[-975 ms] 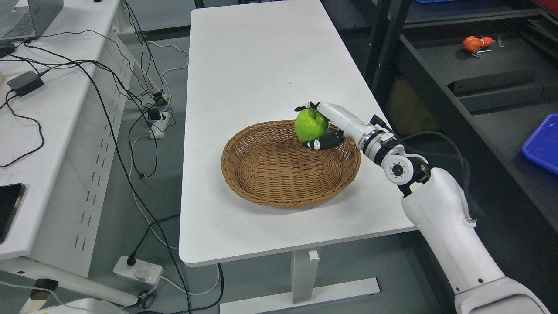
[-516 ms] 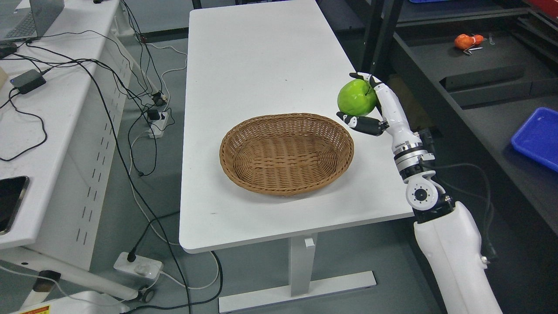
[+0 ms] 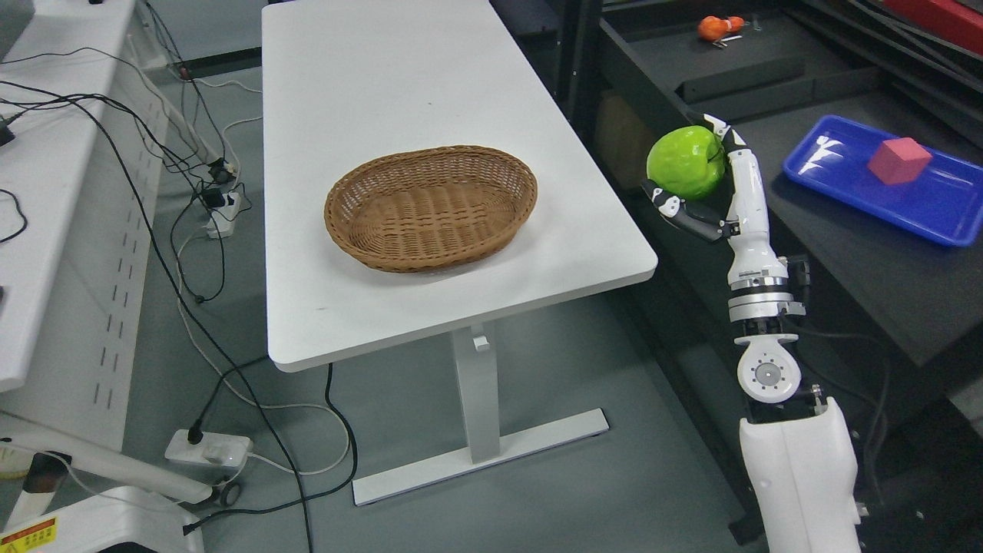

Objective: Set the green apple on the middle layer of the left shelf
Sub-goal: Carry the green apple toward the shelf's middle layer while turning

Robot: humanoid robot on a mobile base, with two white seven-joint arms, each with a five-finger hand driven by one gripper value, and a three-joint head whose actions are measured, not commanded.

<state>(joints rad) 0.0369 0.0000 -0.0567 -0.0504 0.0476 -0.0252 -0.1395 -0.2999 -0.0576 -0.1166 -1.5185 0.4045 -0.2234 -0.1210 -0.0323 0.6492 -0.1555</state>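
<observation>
My right hand [image 3: 703,180] is shut on the green apple [image 3: 683,163] and holds it in the air, right of the white table [image 3: 369,307] and beside the edge of the dark shelf [image 3: 845,253]. The right arm rises from the bottom right with the forearm nearly upright. On the white table sits the brown wicker basket [image 3: 430,206], with nothing in it. No left arm shows.
A blue tray [image 3: 845,188] holding a red cube [image 3: 898,160] lies on the dark shelf. An orange object [image 3: 718,27] sits further back on the shelf. Cables and power strips [image 3: 207,449] cover the floor at left, beside a second white desk [image 3: 46,192].
The right hand carried the apple out of the basket and rightward past the table edge toward the shelf. The camera also turned right, shifting the whole scene left.
</observation>
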